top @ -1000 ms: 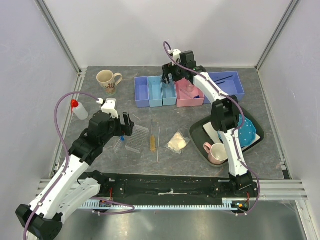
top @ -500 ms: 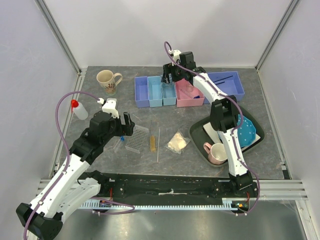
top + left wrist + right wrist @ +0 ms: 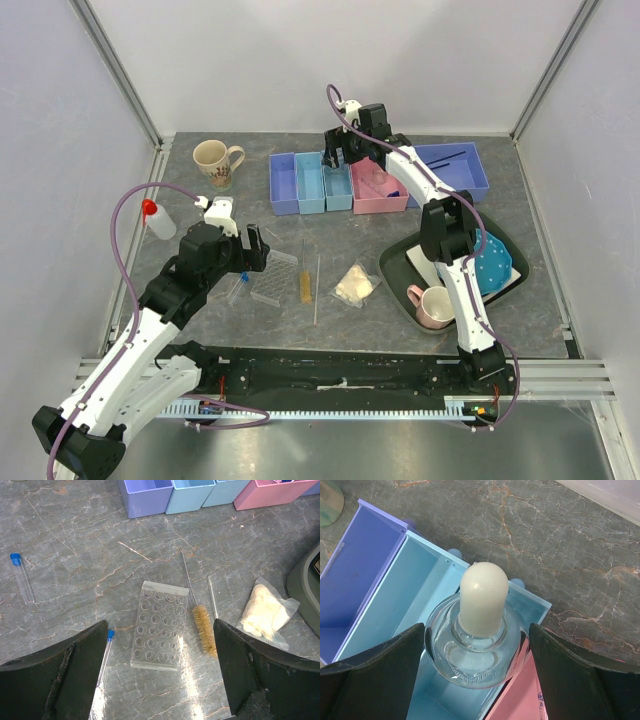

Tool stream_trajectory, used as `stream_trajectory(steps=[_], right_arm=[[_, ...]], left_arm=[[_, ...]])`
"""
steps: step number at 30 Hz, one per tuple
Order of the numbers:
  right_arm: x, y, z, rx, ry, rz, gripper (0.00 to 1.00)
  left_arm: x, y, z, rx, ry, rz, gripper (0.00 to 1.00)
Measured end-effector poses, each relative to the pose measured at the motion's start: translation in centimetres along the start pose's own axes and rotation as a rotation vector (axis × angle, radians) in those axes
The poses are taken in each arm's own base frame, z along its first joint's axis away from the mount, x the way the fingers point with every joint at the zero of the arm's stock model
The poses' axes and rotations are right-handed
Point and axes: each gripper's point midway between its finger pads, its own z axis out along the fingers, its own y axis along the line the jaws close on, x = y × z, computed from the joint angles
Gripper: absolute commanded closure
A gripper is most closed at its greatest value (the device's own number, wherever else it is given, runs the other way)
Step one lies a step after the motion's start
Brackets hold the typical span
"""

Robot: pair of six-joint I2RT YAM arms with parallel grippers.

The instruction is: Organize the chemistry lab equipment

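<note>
My right gripper (image 3: 338,160) is open around a white-capped clear bottle (image 3: 477,650), a round flask upright in the narrow light blue bin (image 3: 445,700) at the back. My left gripper (image 3: 255,250) is open and empty above the clear rack (image 3: 159,626), which lies flat on the table. Two blue-capped tubes (image 3: 22,578) (image 3: 103,655) lie left of the rack. An amber brush stick (image 3: 203,630) and a thin rod (image 3: 213,597) lie right of it, then a whitish bag (image 3: 265,612). The red-capped squeeze bottle (image 3: 156,218) stands at the far left.
A row of bins stands at the back: purple (image 3: 284,183), two light blue (image 3: 311,183), pink (image 3: 377,187) and a wide purple tray (image 3: 450,170). A beige mug (image 3: 215,162) stands back left. A black tray (image 3: 400,268) holds a pink mug (image 3: 432,306) and a blue dotted plate (image 3: 495,262).
</note>
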Motion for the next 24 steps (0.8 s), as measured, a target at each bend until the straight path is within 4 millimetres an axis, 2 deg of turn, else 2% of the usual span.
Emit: stream_trajectory(steps=[9,14,15,19,24], right_arm=[[0.07,0.19,0.12,-0.001,0.002,-0.035,0.06],[0.15,0.27,0.19,0.003,0.006,-0.058,0.08],[0.17,0.24,0.19,0.005,0.006,-0.062,0.09],[0.2,0.14,0.18,0.01,0.008,-0.074,0.27],[0.2,0.11,0.18,0.009,0.008,-0.084,0.37]], left_arm=[[-0.19,-0.03,-0.2,0.003,-0.01,-0.002,0.08],[-0.28,-0.04,-0.31,0.005,-0.015,-0.003,0.08],[-0.3,-0.04,-0.33,0.005,-0.015,-0.003,0.08],[-0.39,-0.06,-0.43,0.006,-0.021,-0.004,0.08],[-0.5,-0.07,-0.56,0.008,-0.026,-0.006,0.08]])
